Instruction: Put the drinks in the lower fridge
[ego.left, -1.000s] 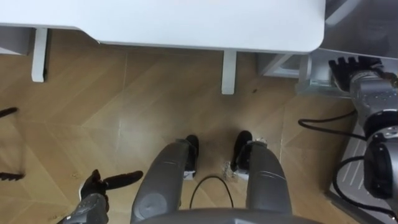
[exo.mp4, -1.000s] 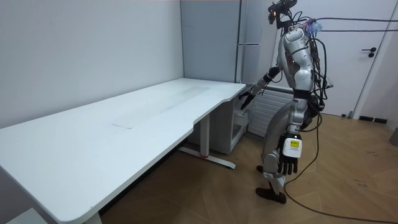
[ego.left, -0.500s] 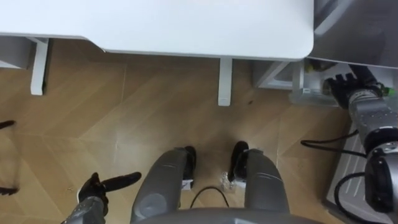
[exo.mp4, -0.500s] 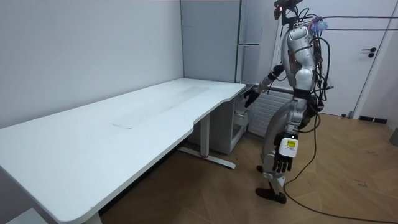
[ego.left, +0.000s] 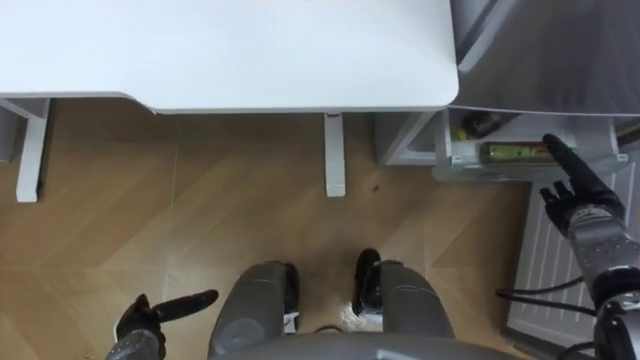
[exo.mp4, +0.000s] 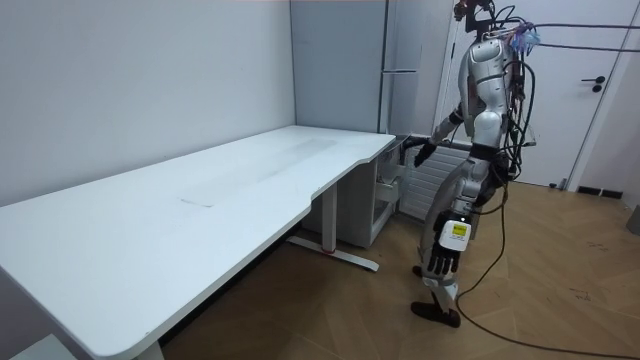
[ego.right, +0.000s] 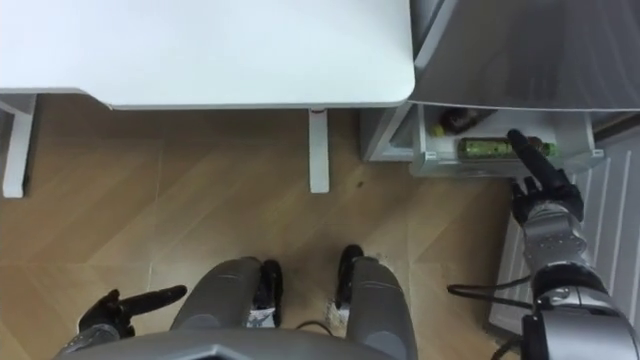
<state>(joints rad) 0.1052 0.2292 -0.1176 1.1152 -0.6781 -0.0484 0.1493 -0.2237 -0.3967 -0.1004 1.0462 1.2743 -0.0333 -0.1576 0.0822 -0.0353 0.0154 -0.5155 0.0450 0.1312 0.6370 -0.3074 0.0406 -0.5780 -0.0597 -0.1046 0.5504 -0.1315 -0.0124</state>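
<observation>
1. Withdrawing from where it was a second ago, low at the drawer, the right robot hand (ego.left: 577, 198) now sits nearer the body. Its fingers are straight and released, holding nothing, with one fingertip pointing at the drawer (ego.left: 445, 166). I cannot tell whether it touches the rim.
2. Both eye views have shifted toward the fridge (ego.left: 560, 50), which is the camera's own move. The room view shows the robot standing at the desk's end before it.
3. The left robot hand (ego.left: 138, 322) hangs low by the thigh, relaxed and empty.
4. A green can (ego.left: 515, 153) lies on its side in the drawer, with a dark drink (ego.left: 482, 124) just behind it. Both hands are empty, so placing looks finished. What seems left is to shut the drawer.
5. The drawer is clear, thin-walled plastic and boxy, and likely slides easily.
6. The can is a smooth cylinder and could roll if jolted.
7. The fridge front is flat matte grey.
8. The desk (ego.left: 230, 50) is a smooth white slab with a rounded corner, and the floor (ego.left: 200, 220) is herringbone wood. A ribbed white panel (ego.left: 535, 280) stands beside the right arm.
</observation>
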